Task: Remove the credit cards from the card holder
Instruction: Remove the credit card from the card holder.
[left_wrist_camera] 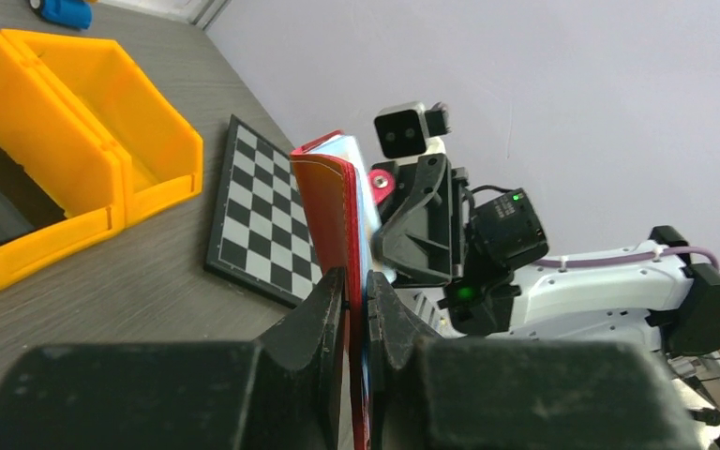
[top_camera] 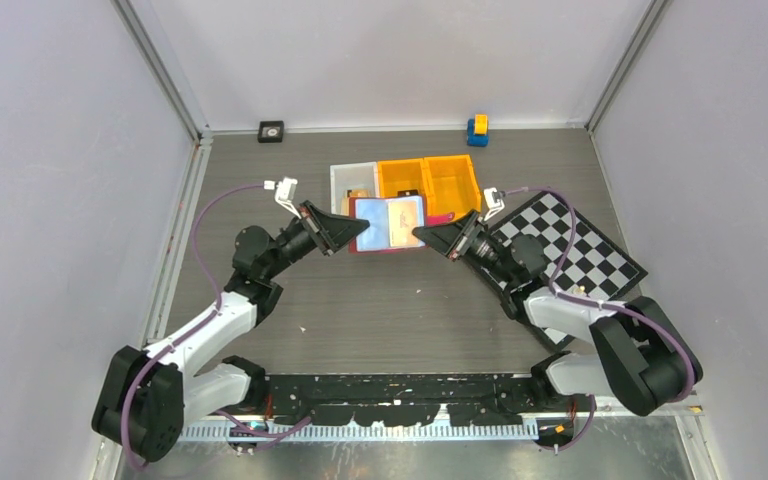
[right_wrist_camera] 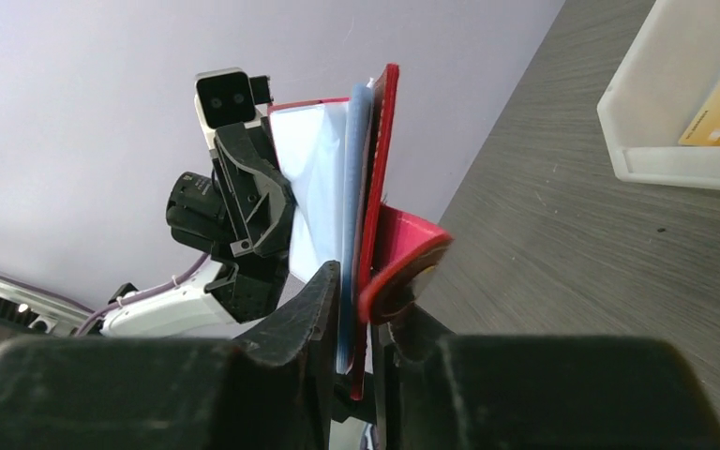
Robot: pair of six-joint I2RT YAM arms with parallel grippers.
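The red card holder (top_camera: 388,222) hangs open above the table between my two grippers, its pale blue sleeves facing up. Tan credit cards show through the sleeves (top_camera: 374,224). My left gripper (top_camera: 360,228) is shut on the holder's left edge; in the left wrist view both fingers press the red cover (left_wrist_camera: 333,206) at the gripper (left_wrist_camera: 356,281). My right gripper (top_camera: 422,234) has its jaws drawn in on the right edge. In the right wrist view the sleeves and red cover (right_wrist_camera: 380,141) sit between its fingers (right_wrist_camera: 361,281), and the snap tab (right_wrist_camera: 403,258) curls over one finger.
Behind the holder stand a white bin (top_camera: 352,178) holding a tan card (right_wrist_camera: 717,117) and two orange bins (top_camera: 430,180). A chequered board (top_camera: 570,245) lies at the right under my right arm. A small blue and yellow toy (top_camera: 477,130) and a black square (top_camera: 271,131) sit by the back wall.
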